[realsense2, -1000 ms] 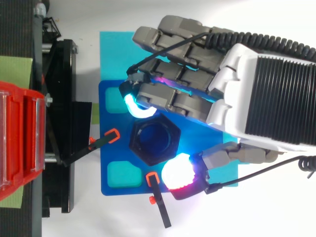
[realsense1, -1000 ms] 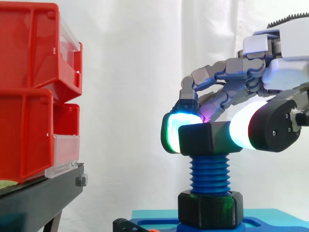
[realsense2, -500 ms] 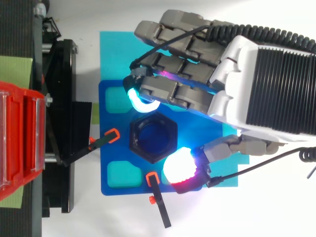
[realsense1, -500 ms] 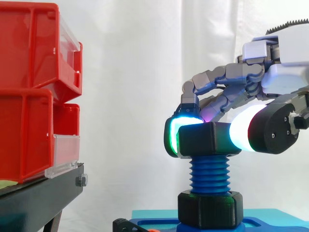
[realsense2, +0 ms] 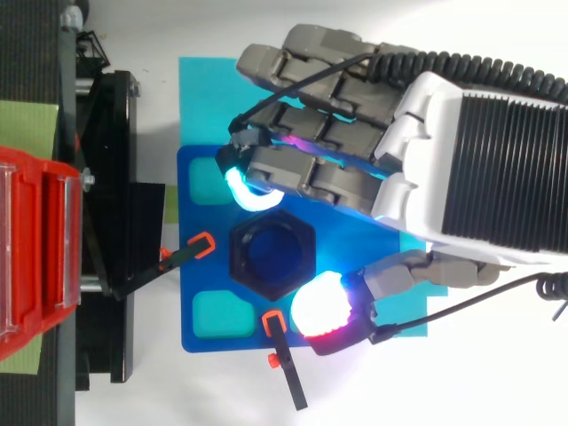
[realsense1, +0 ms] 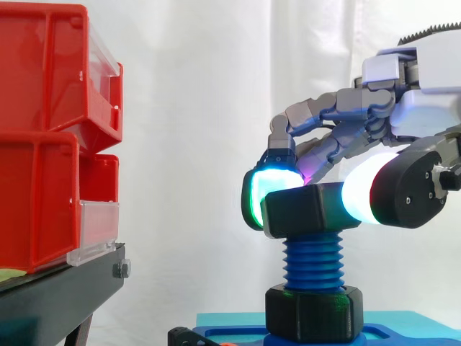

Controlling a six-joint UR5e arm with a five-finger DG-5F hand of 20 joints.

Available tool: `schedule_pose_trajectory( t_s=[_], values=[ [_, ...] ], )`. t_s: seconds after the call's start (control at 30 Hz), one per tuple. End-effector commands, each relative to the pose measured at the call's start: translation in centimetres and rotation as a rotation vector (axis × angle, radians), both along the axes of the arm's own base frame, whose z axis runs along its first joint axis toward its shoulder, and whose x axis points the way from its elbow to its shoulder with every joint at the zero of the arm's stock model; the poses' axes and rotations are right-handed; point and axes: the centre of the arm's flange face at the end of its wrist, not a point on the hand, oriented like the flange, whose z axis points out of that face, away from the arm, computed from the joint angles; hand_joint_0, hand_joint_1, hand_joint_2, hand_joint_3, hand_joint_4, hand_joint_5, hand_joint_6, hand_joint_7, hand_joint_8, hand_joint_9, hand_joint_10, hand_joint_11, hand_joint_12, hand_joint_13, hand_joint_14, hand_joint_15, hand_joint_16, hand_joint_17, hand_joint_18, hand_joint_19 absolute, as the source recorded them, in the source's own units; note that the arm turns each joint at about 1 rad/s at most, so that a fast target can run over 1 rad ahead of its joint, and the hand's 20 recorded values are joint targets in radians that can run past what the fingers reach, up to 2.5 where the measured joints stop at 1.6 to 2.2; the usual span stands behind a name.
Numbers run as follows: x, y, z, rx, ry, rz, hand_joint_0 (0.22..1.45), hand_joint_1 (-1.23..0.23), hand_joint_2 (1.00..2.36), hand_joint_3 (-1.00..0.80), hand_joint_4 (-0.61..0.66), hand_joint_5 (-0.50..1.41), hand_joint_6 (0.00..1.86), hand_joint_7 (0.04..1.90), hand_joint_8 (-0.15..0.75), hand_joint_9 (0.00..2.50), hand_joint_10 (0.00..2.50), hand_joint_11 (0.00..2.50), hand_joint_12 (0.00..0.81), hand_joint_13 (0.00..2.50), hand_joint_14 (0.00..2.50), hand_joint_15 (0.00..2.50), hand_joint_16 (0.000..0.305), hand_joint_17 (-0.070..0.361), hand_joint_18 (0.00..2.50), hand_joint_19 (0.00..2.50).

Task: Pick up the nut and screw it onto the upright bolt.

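Nut (realsense1: 310, 209) sits atop the upright blue bolt (realsense1: 312, 263), pinched on opposite sides between the glowing pads (realsense1: 253, 196) of the robot hand (realsense2: 461, 151). Threading it cleanly likely calls for holding it level with the bolt, under light downward pressure. Red bins (realsense1: 43, 130), well apart from the bolt, hide any contents.

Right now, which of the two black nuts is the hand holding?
The upper nut, at the top of the blue bolt, pinched between the hand's fingertips. The lower nut sits untouched at the bolt's foot.
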Motion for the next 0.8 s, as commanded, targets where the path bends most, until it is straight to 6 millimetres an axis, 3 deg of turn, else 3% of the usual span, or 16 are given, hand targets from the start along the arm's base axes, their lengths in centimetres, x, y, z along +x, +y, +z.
schedule_pose_trajectory(
  t_s=[0.0, 0.77],
  values=[
    [0.0, 0.11, 0.04, 0.0, -0.001, 0.002, 0.55, -0.54, 1.01, -0.44, 0.3, -0.18, 0.56, 1.27, 0.31, 0.49, 0.01, 0.16, 0.376, 0.44, 0.0, 0.0, 0.05, 0.112, 0.43, 0.07],
    [-0.33, -0.34, -0.9, 0.0, 0.006, 0.011, 0.55, -0.54, 1.0, -0.44, 0.29, -0.19, 0.56, 1.27, 0.307, 0.49, 0.01, 0.16, 0.373, 0.47, 0.0, 0.0, 0.049, 0.111, 0.47, 0.09]
  ],
)
